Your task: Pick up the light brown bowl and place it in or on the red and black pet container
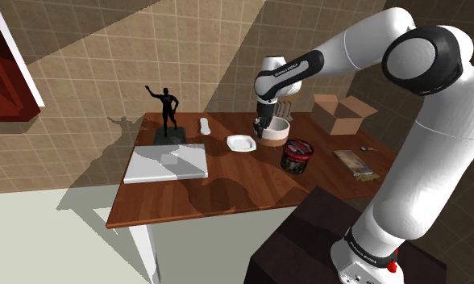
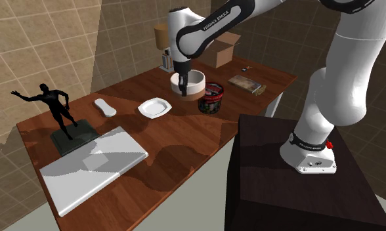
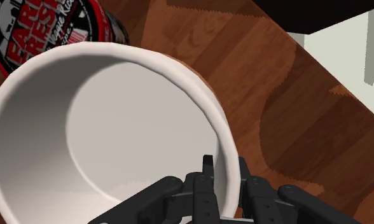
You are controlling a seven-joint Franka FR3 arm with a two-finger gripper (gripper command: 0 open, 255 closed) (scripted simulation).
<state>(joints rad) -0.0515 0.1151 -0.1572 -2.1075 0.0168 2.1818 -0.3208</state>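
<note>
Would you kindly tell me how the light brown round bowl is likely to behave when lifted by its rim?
The light brown round bowl looks rigid and thick-walled, so it should probably keep its shape. The black tool clasps one side of the rim, so the bowl may hang tilted once lifted. Its smooth wall might slip.

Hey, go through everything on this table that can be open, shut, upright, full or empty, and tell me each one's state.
tool, shut on the bowl's rim, one finger inside, one outside.
bowl, upright, empty, clasped at its wall.
pet container, upright beside the bowl, top closed.
cardboard box, open, flaps up.
white dish, right side up, empty.
figurine, standing upright.
</note>
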